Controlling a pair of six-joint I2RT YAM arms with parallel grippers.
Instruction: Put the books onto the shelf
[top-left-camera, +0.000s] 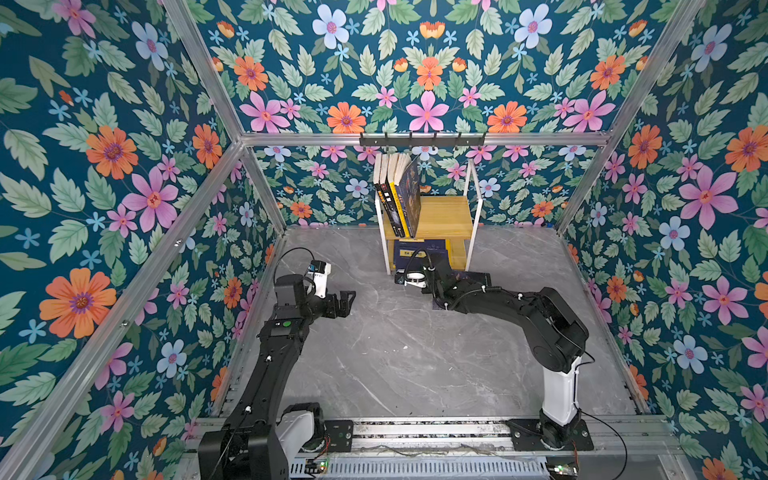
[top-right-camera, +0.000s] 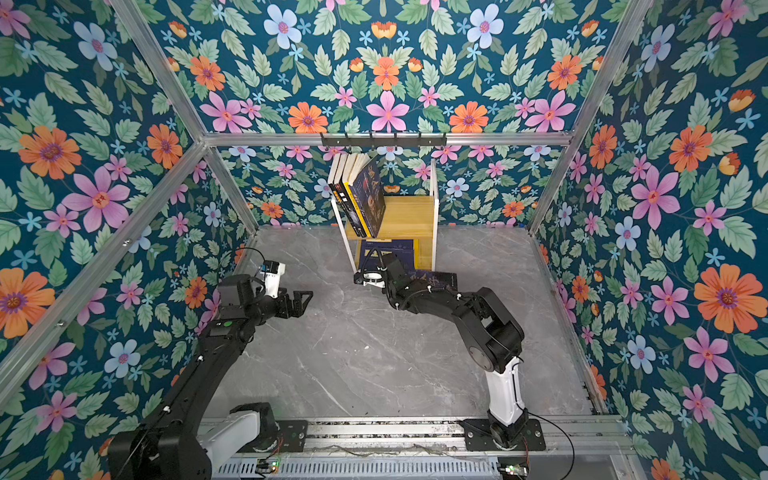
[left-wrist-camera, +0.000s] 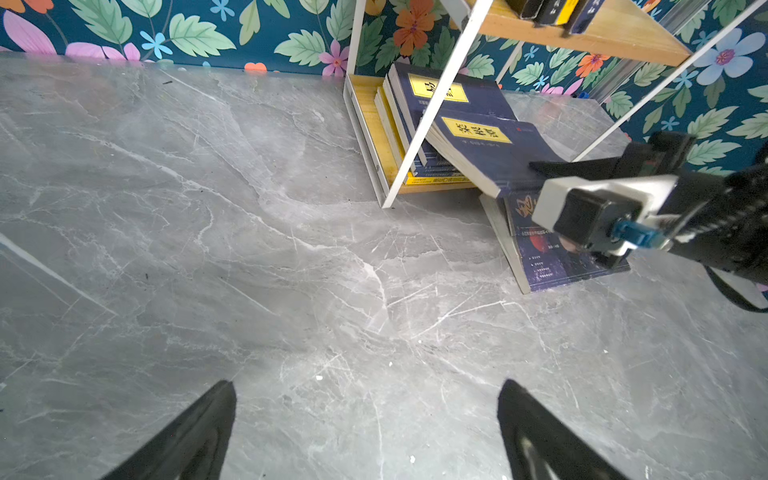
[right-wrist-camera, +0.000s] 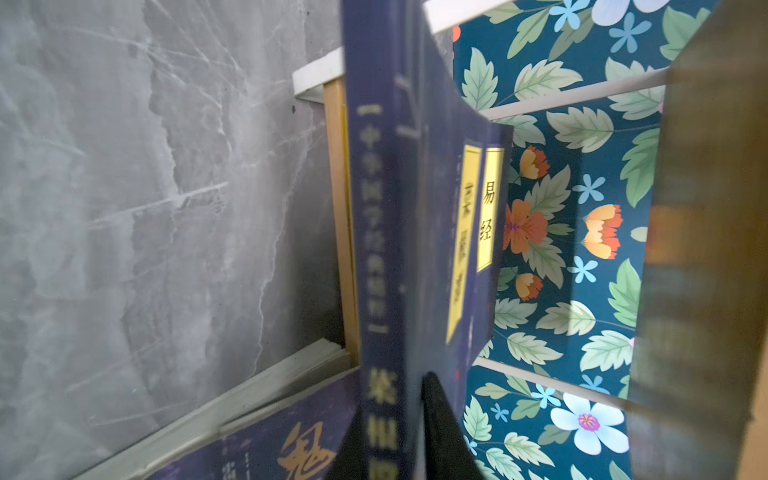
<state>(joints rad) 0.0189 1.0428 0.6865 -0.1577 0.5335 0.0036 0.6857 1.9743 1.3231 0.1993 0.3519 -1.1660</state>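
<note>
Right tool (left-wrist-camera: 540, 169) was clamped on the navy book (left-wrist-camera: 490, 153) with the yellow title label, holding it tilted at the mouth of the lower tier of the shelf (top-left-camera: 446, 216), its inner end over the flat stack (left-wrist-camera: 440, 89) lying there. Just beside it, under the arm, a purple-blue book (left-wrist-camera: 540, 266) lay on the grey marbled tabletop (top-left-camera: 395, 353). On the upper tier, a row of upright books (top-left-camera: 399, 195) leaned at the left end. Left tool (top-left-camera: 345, 303) hung over bare tabletop, jaws wide apart, gripping nothing, well apart from the shelf.
</note>
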